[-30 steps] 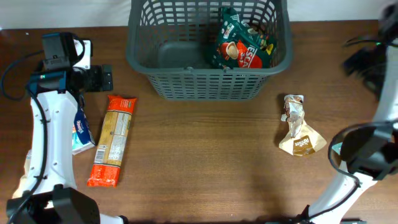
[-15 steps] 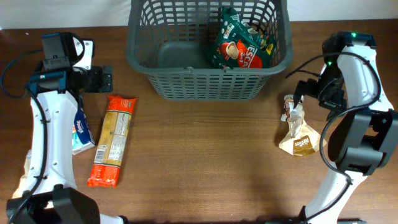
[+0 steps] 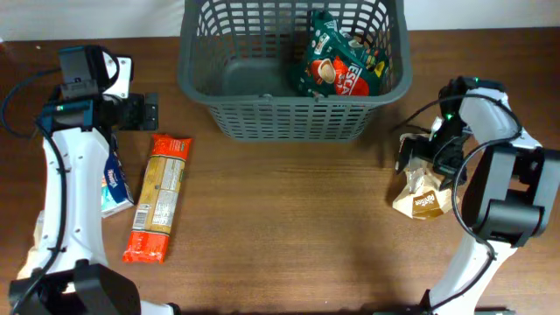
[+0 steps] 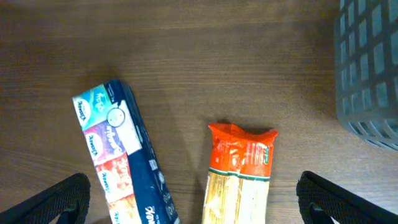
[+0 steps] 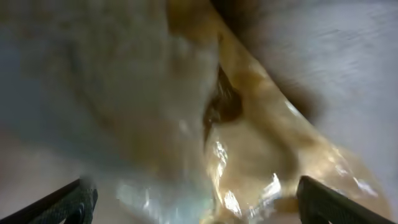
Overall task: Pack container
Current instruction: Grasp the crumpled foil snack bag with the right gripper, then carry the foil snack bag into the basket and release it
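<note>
Right pincer (image 5: 198, 208) spread wide at the crumpled tan foil packet (image 3: 426, 201).
If clenched on loose foil only, it may slip — and miss the dark grey slotted plastic container (image 3: 289, 122).

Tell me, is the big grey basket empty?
Not empty: the dark grey plastic lattice basket holds one green packet against its right side.

Dark brown wood-grain table (image 3: 289, 227) fills view; strip of white backdrop (image 3: 87, 17) beyond far edge; even diffuse light, soft shadows, faint sheen on wood
</note>
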Motion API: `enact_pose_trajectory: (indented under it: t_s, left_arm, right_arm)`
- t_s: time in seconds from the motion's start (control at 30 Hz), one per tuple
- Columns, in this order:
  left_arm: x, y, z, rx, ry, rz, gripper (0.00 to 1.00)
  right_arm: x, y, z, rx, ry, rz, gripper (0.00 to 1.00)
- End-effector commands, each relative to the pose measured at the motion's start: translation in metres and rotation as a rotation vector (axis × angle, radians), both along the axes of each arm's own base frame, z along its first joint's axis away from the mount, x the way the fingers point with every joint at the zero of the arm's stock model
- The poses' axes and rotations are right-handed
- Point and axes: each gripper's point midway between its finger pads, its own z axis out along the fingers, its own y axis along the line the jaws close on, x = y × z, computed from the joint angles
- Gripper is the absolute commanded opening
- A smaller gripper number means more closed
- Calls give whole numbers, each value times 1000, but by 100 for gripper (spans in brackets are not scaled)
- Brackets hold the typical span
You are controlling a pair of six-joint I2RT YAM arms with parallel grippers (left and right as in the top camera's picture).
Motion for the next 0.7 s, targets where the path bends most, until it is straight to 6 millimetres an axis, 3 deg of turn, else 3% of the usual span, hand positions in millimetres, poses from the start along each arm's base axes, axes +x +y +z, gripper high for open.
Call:
enact_pose_trajectory:
  t_s: [0.0,0.07,0.1,0.13,0.17,0.33,0.43,0.53,0.67]
  left_arm:
    - [2,0,0,3,-1,-16,99]
    - [2,0,0,4,-1,-16,99]
    - [2,0,0,3,-1,-16,99]
    - [2,0,0,4,-1,-16,99]
    - [2,0,0,3,-1,-16,99]
    - [2,0,0,3,-1,-16,99]
    - [2,0,0,4,-1,-16,99]
    - [2,0,0,4,-1,-16,99]
    - [2,0,0,4,-1,-17,99]
  right_arm:
    - [-11,10,-13,49,14,-2,96]
    - [-15,12,-19,57,16,-6,75]
    - [-16,13,-23,63,12,-8,54]
    - [-16,14,-26,65,8,-15,23]
    - [-15,14,-28,61,3,-29,3]
    - [0,11,-35,42,-59,-52,4]
    - [27,5,-33,23,-155,-60,4]
    - [65,-10,-17,-11,-283,-69,4]
    - [120,-60,26,-156,-478,-102,4]
